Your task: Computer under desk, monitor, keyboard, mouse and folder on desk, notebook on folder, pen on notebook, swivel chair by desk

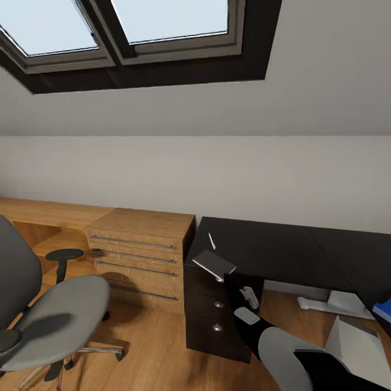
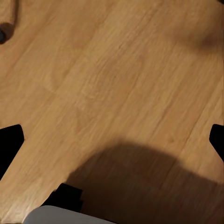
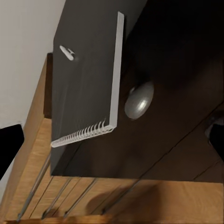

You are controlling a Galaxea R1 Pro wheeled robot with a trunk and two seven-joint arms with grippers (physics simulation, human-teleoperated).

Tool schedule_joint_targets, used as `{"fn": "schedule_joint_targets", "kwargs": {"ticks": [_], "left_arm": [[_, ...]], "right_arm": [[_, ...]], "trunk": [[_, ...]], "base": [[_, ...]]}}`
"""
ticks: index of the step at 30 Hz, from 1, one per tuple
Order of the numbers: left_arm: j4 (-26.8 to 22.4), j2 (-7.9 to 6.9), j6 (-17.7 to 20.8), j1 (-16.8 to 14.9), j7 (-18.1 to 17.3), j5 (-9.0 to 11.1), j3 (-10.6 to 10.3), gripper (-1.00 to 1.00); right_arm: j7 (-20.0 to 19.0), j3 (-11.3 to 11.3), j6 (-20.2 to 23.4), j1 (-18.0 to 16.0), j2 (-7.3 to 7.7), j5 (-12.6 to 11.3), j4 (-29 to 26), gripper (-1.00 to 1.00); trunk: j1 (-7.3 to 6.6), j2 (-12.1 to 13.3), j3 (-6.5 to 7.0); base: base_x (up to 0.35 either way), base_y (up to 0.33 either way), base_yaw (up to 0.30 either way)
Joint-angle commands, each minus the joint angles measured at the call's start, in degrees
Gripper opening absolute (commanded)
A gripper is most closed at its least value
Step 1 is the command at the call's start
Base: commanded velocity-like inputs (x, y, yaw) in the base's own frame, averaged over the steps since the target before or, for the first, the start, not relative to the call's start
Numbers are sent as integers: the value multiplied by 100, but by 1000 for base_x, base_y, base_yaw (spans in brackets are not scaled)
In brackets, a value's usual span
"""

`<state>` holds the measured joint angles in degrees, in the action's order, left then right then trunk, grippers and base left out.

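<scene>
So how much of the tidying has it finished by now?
Little looks done. The notebook and pen lie apart at the desk corner, unstacked. The swivel chair seat is bare; something blue shows at the far right. The right gripper hovers below the notebook, apparently approaching it. The stacking remains.
</scene>
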<state>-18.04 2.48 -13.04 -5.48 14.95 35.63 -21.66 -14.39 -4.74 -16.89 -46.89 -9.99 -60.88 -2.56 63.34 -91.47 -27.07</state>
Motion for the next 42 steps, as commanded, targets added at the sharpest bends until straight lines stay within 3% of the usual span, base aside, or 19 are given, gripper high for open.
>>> {"fn": "schedule_joint_targets", "kwargs": {"ticks": [1,8,19,25,42], "left_arm": [[2,-2,-24,-6,37,40,-49,100],[2,-2,-31,-6,43,47,-42,100],[-4,-9,-47,-6,39,33,-53,100],[-6,-11,-38,-6,50,39,-42,100],[-6,-11,-32,-6,52,46,-38,100]], "right_arm": [[-47,-44,-7,-5,-1,-10,9,100],[-63,-48,34,-5,-1,4,5,100],[-187,-62,210,-9,-1,66,-16,100],[-389,-70,271,-9,-1,75,-11,100],[-446,-79,258,-6,-1,81,-3,100]], "trunk": [[0,-3,-6],[0,-3,-6],[0,-3,-6],[131,-244,-114],[505,-926,-419]], "base": [[0,0,283],[0,0,223],[0,0,29],[0,0,2],[0,0,0]]}}
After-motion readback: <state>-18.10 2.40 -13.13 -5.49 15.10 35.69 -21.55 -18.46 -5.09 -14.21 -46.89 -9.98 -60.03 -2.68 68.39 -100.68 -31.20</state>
